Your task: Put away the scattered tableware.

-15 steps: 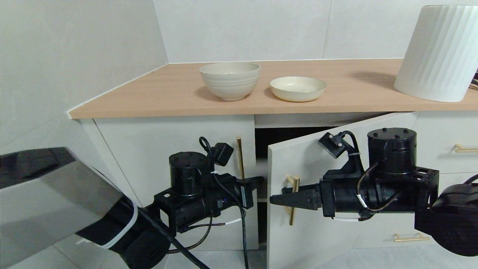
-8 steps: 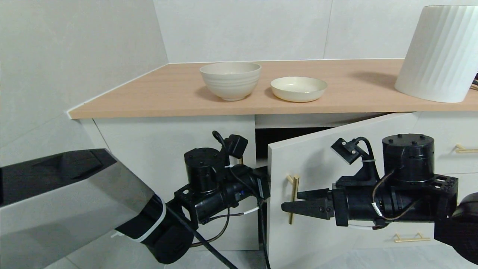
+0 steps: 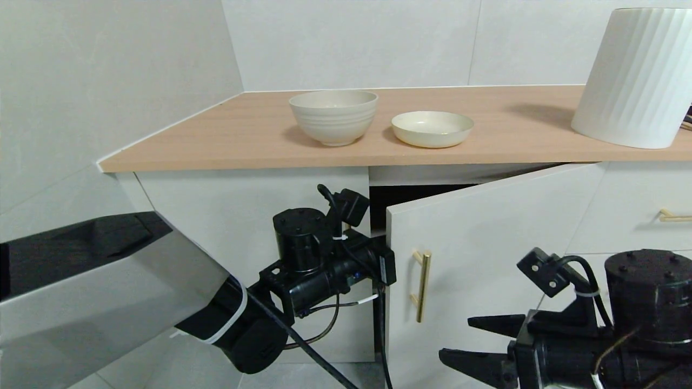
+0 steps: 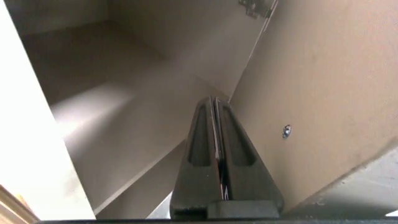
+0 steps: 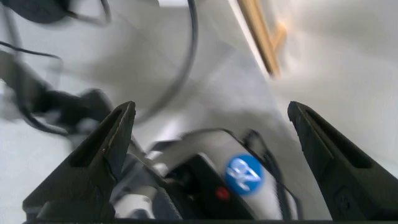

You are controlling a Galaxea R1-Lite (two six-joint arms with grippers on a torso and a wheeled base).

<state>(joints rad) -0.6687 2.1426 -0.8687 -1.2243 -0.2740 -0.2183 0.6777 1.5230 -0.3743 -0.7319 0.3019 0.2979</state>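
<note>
Found cream bowl (image 3: 333, 116) upright on wooden counter (image 3: 227, 146), toward the back corner. Found shallow cream dish (image 3: 432, 128) just beside it on the robot's right, not touching it, also upright. Noted tall white ribbed container (image 3: 632, 75) farther right on the same counter, well apart from both.

Below the counter, recorded right-hand cabinet door (image 3: 486, 243) ajar, with a dark gap at its free edge and a gold handle (image 3: 421, 285) on its face.

Located left gripper (image 4: 216, 124) at that gap, close by the door's inner face. Confirmed fingers (image 4: 200, 140) pressed together, gripping nothing, pointed in toward the cabinet shelf (image 4: 118, 112).

Located right gripper (image 3: 457, 337) low in front of the door, below the handle and apart from it. Confirmed fingers (image 5: 115, 134) spread wide, holding nothing.
</note>
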